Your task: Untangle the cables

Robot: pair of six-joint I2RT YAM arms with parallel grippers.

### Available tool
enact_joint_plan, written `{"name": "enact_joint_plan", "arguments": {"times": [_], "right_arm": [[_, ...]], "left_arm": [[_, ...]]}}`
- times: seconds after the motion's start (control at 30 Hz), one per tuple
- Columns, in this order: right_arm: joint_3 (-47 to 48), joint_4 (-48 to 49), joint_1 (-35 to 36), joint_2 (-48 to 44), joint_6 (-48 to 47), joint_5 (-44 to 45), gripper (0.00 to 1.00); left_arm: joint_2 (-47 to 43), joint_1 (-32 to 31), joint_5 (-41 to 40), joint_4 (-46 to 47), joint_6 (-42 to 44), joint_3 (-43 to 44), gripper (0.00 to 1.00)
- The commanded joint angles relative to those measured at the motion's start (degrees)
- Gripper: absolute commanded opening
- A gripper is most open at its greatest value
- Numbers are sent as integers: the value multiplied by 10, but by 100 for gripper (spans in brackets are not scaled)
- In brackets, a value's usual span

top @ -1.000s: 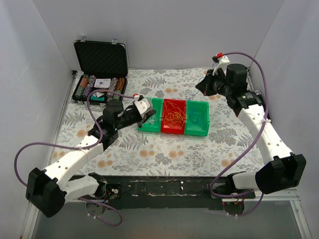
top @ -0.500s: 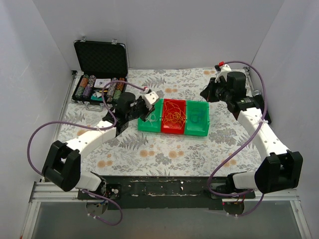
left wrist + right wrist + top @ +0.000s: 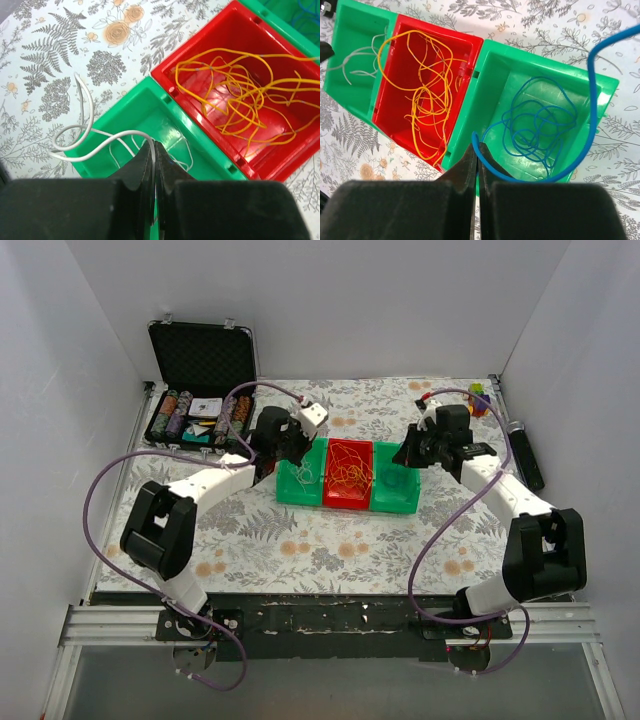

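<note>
Three joined bins stand mid-table: a left green bin [image 3: 297, 483], a red bin [image 3: 348, 502] and a right green bin [image 3: 396, 502]. My left gripper [image 3: 153, 147] is shut on a white cable [image 3: 88, 130] that loops over the left green bin [image 3: 145, 107]. Orange cable [image 3: 245, 100] lies tangled in the red bin [image 3: 235, 30]. My right gripper [image 3: 476, 150] is shut on a blue cable [image 3: 592, 100] that arcs above the right green bin [image 3: 495, 65], where more blue cable is coiled. Both grippers [image 3: 298, 445] [image 3: 412, 453] hover at the bins' outer ends.
An open black case [image 3: 200, 390] with poker chips stands at the back left. A small colourful object [image 3: 479, 397] and a black bar [image 3: 526, 452] lie at the right edge. Purple arm cables [image 3: 100, 490] loop over the floral tablecloth [image 3: 330, 540].
Both arms have swung inward to the bins. The left gripper moved down and back over the left green bin; the right gripper moved down and left over the right green bin.
</note>
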Motion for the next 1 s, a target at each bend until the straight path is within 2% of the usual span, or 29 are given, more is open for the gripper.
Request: {"name": "enact_joint_plan", "arguments": {"times": [0.0,0.07,0.1,0.23,0.27,0.3,0.47,0.6,0.73,0.87,0.97], "right_arm": [[23,-9,8,23,13,-16,1],[26,-14,10,31,15,-21,3],[26,-14,13,31,16,-21,6],[35,-25,14,34,25,-23,22],[40,-29,13,34,26,-24,35],[46,-35,15,34,28,-24,43],[87,-61,15,12,37,-14,61],[129,-104,14,-4,35,-1,61],[147,-125,14,-24,32,8,58],[134,-126,14,-30,29,20,53],[116,-112,13,-32,27,49,51]], "left_arm": [[20,3,-20,-50,-15,60,9],[21,3,-15,-76,-16,70,22],[16,3,-10,-83,-19,68,25],[-10,3,3,-102,-27,48,48],[-16,3,3,-108,-28,47,50],[-22,3,2,-113,-29,43,52],[-57,3,-3,-128,-49,59,57],[-64,3,4,-177,-62,107,61],[-64,6,12,-231,-78,154,66],[-61,25,35,-276,-108,190,83],[-52,52,58,-309,-141,222,91]]}}
